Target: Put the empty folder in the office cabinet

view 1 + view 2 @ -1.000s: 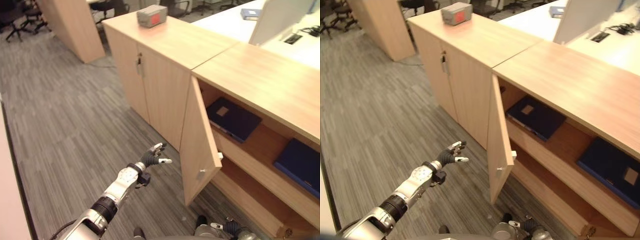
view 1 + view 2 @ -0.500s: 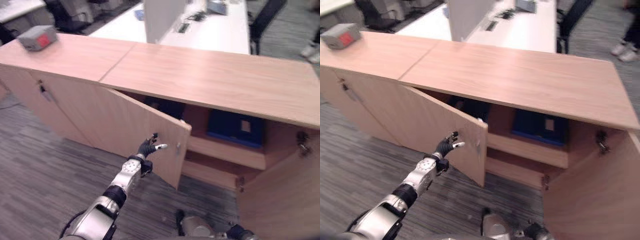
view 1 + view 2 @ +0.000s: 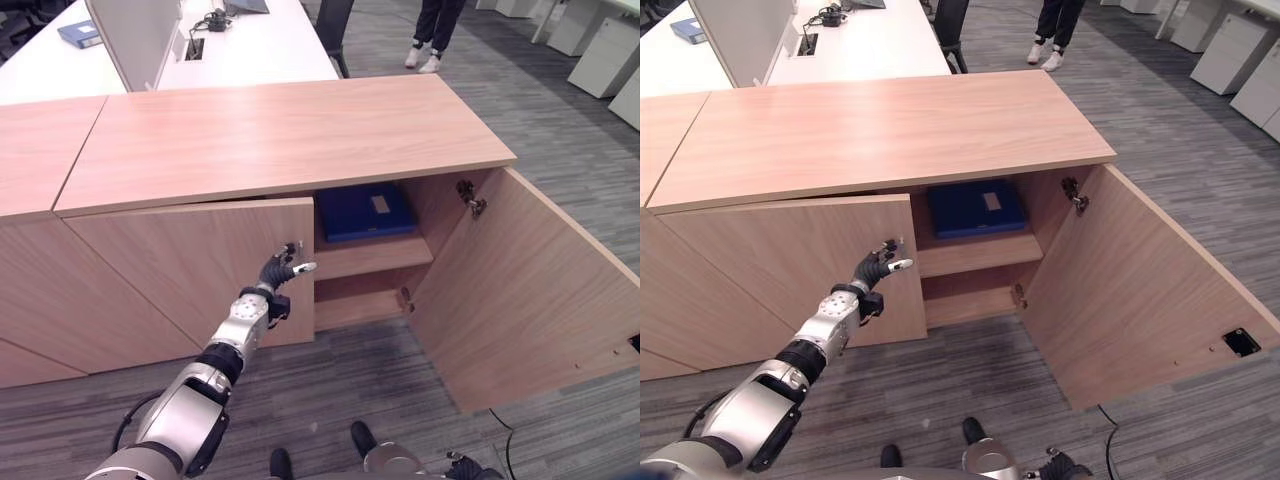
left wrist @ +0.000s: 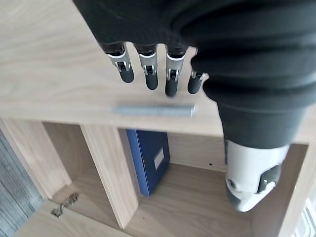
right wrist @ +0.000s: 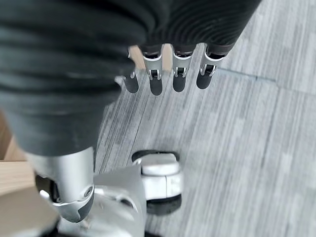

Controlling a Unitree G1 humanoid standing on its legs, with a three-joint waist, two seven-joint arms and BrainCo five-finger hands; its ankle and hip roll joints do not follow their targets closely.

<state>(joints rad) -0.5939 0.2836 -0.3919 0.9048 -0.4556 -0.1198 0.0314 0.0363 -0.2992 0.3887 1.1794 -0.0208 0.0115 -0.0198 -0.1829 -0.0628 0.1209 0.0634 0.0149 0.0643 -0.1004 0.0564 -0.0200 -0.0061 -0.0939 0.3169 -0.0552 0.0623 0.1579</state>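
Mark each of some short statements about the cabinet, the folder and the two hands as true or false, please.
1. The blue folder lies on a shelf inside the cabinet. True.
2. The right door of the cabinet is shut. False: it stands wide open.
3. The left hand is at the free edge of the left door, fingers straight. True.
4. The left hand holds the folder. False: it holds nothing.
5. The right hand hangs over the grey floor, fingers relaxed. True.
6. A red box stands on the cabinet top. False: the top is bare.
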